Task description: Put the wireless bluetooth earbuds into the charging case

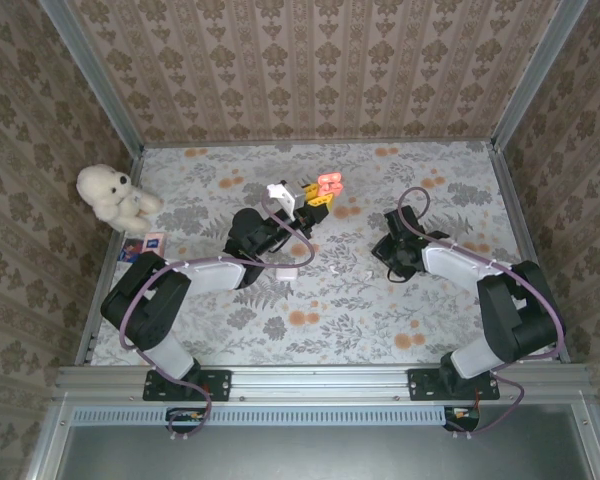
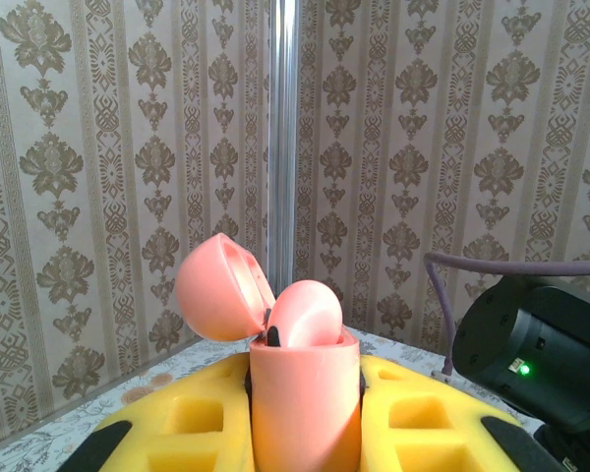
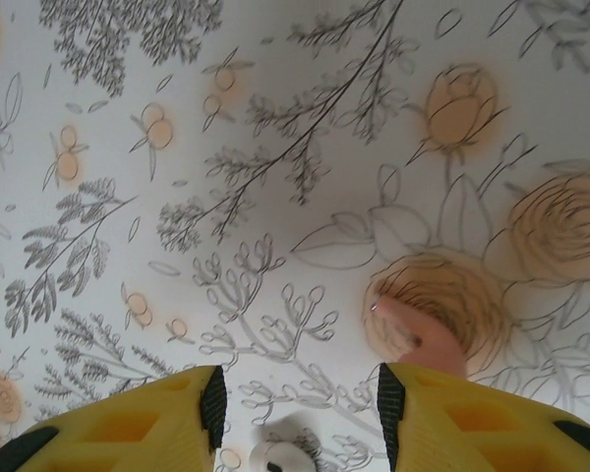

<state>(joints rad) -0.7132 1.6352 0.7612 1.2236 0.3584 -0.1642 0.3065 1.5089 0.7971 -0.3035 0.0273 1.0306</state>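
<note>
Orange-pink and open, the charging case (image 2: pixel 305 418) is held tight between the yellow fingers (image 2: pixel 418 413) of the left pincer (image 2: pixel 305 379), at the bottom middle of the left wrist view. Its lid (image 2: pixel 221 290) tips back to the upper left. A round orange-pink shape pokes up inside it, and I cannot tell if that is a bud. A black part of the right arm (image 2: pixel 536 354) with a green light shows in the lower right.

Over the flowery bench (image 3: pixel 177 147) the right pincer (image 3: pixel 300 393) is half open and holds nothing. A white earbud (image 3: pixel 273 455) lies between its fingers at the bottom edge, cut off. An orange-pink earbud (image 3: pixel 413 339) lies on an orange flower, right of middle, hard to pick out.

From above, a teddy bear (image 1: pixel 115 195) sits at the left of the bench, well apart.
</note>
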